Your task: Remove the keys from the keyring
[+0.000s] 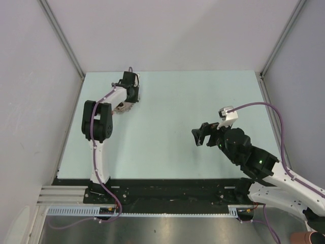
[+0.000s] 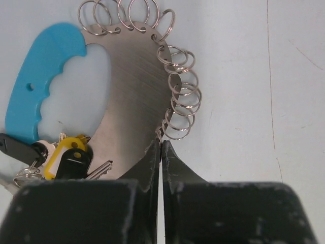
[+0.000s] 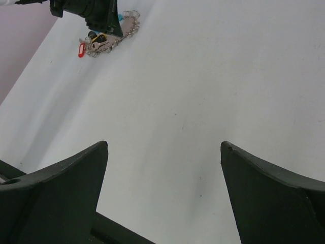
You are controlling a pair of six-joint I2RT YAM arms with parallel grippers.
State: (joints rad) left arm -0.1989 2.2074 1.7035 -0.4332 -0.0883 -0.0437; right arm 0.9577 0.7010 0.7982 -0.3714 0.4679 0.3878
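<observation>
The keyring point(image 2: 134, 86) lies flat on the table: a brushed-metal crescent with a light-blue grip section point(image 2: 38, 86) and several small silvery split rings point(image 2: 180, 101) along its outer edge. A bunch of keys hangs at its lower left: a black-headed key point(image 2: 15, 147), a key with a yellow and black head point(image 2: 71, 158) and a bare silver blade point(image 2: 100, 169). My left gripper point(image 2: 161, 146) is shut, its tips pinching a ring at the crescent's edge. In the right wrist view the keyring point(image 3: 127, 24) is far off, with a red-headed key point(image 3: 81, 50). My right gripper point(image 3: 164, 147) is open, empty and far away.
In the top view the left gripper point(image 1: 133, 93) is at the table's back left over the keyring point(image 1: 123, 107). The right gripper point(image 1: 202, 136) hovers right of centre. Grey walls close in the pale green table point(image 1: 172, 101) on three sides.
</observation>
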